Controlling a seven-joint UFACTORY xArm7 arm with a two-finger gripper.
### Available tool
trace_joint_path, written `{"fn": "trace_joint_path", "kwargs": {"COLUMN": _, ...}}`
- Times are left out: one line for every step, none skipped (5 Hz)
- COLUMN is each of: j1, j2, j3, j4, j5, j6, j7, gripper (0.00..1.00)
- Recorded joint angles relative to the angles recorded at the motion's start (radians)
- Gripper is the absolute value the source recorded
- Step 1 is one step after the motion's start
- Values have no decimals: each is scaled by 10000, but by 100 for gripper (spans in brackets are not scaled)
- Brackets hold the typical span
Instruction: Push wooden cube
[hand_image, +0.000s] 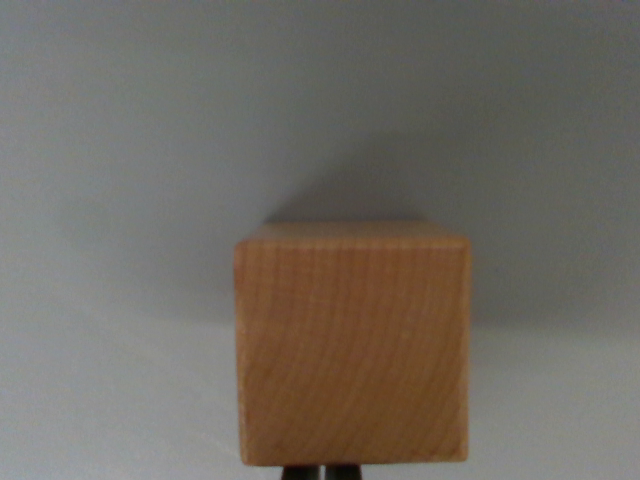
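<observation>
A light wooden cube (352, 345) with visible grain fills the lower middle of the wrist view, resting on a pale grey surface (120, 180). Its near face is toward the camera and a thin strip of its top shows. Just under its lower edge, at the bottom of the picture, my gripper (322, 473) appears as two dark fingertips (303, 473) pressed side by side with only a hairline between them. It is shut with nothing held, right up against the cube's near face. Most of the fingers are hidden below the frame.
The cube casts a soft shadow (400, 190) on the grey surface behind it and to the wrist view's right. Nothing else is in view.
</observation>
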Motion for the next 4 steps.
{"fn": "trace_joint_path", "kwargs": {"j1": 0, "j2": 0, "j3": 0, "j4": 0, "j5": 0, "j6": 0, "j7": 0, "gripper": 100}}
{"fn": "trace_joint_path", "kwargs": {"j1": -4, "j2": 91, "j3": -8, "j4": 145, "j5": -6, "j6": 55, "j7": -9, "gripper": 100}}
{"fn": "trace_joint_path", "kwargs": {"j1": -4, "j2": 91, "j3": -8, "j4": 145, "j5": -6, "j6": 55, "j7": -9, "gripper": 100}}
{"fn": "trace_joint_path", "kwargs": {"j1": -5, "j2": 125, "j3": -10, "j4": 200, "j5": -8, "j6": 75, "j7": -12, "gripper": 100}}
